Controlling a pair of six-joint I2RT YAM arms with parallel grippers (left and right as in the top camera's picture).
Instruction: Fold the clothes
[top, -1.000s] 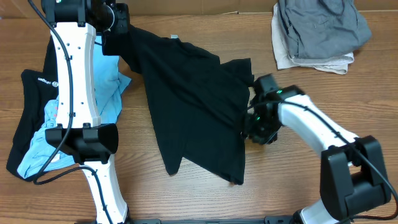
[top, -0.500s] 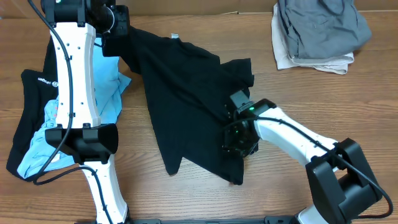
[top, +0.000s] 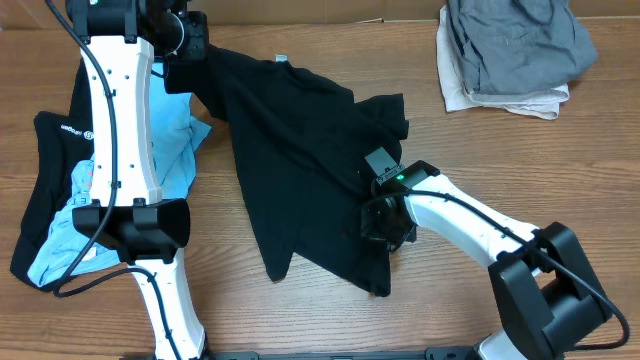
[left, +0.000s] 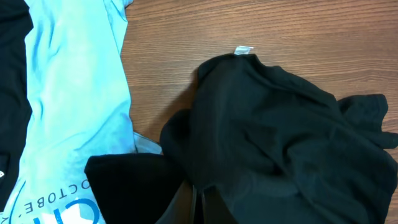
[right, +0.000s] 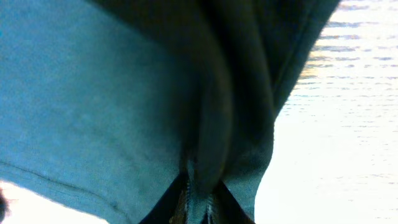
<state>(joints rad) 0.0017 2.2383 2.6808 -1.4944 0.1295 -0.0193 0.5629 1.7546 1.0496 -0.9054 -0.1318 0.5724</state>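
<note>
A black t-shirt (top: 300, 160) lies spread on the wooden table, running from the back left to the front middle. My left gripper (top: 188, 42) is shut on its back-left corner; in the left wrist view the black cloth (left: 280, 137) bunches at the jaws (left: 198, 208). My right gripper (top: 385, 222) is closing on the shirt's right edge and sits over the cloth; in the right wrist view the fabric (right: 124, 93) is between the fingers (right: 200, 205).
A light blue shirt (top: 175, 150) lies over another black garment (top: 45, 170) at the left. A stack of folded grey and cream clothes (top: 510, 50) sits at the back right. Bare wood lies at the front right.
My right gripper has moved left from the shirt's right edge onto the black cloth, and its jaws are now closing. The left arm has not moved.
</note>
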